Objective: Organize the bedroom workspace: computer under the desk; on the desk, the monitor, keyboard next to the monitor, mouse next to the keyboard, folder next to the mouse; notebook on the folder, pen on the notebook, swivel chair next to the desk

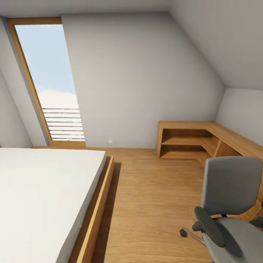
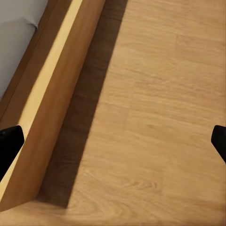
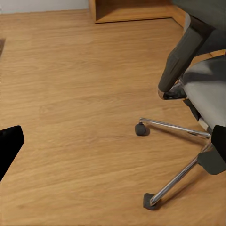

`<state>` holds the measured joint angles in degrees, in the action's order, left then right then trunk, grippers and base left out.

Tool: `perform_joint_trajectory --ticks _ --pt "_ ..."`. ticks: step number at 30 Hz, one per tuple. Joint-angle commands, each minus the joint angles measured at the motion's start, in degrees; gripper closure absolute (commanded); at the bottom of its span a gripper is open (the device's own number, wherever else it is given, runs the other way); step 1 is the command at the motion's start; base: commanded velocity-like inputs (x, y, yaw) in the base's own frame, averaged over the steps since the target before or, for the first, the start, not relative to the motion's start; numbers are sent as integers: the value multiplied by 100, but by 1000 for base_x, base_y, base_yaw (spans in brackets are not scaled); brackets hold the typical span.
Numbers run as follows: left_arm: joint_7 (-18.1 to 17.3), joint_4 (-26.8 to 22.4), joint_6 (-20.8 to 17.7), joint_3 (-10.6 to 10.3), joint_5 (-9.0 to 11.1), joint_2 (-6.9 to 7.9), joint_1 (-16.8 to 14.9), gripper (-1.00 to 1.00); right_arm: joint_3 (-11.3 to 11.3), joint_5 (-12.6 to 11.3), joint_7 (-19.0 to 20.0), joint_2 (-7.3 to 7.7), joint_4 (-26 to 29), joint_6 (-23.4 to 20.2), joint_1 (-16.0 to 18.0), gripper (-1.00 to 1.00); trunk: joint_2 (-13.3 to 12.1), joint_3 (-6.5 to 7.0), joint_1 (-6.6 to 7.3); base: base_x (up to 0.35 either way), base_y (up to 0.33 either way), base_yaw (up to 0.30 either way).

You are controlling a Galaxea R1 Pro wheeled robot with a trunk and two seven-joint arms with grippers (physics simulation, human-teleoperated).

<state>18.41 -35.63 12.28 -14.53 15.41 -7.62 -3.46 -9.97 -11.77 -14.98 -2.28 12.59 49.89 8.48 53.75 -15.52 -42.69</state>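
nearby, swivel chair (image 1: 233, 204) stands beside oak shelf unit (image 1: 190, 140).

Wood-plank floor (image 1: 153, 204) is carrying everything. Swivel chair (image 1: 230, 204) is standing on it by its castors. Bed (image 1: 44, 197) in an oak frame is sitting well apart from the chair; oak shelf unit (image 1: 190, 142) is standing beyond the chair, against the wall.

Bed (image 1: 44, 197) placed at left on the floor (image 1: 153, 204); swivel chair (image 1: 230, 208) at right, near front. Corner shelf unit (image 1: 197, 140) set behind the chair, against the walls. Window (image 1: 47, 80) located behind the bed.
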Motion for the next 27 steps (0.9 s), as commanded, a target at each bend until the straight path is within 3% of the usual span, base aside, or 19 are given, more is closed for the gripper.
perform_joint_trajectory --ticks 1,12,21,27 --pt "40 2 30 -41 60 6 -5 -100 -53 -52 -15 1 -3 20 5 -100 5 -7 -1 0 0 -37" --pt "39 3 29 -41 60 6 -5 -100 -75 -20 88 -2 -112 19 5 -100 5 -7 -1 0 0 -185" --pt "44 8 29 -41 59 6 -5 -100 -75 -18 109 -9 -125 13 5 -100 5 -7 -1 11 0 -26" --pt "48 11 30 -41 59 6 -5 -100 -76 -18 110 -9 -126 12 5 -100 5 -7 -1 178 0 -2"
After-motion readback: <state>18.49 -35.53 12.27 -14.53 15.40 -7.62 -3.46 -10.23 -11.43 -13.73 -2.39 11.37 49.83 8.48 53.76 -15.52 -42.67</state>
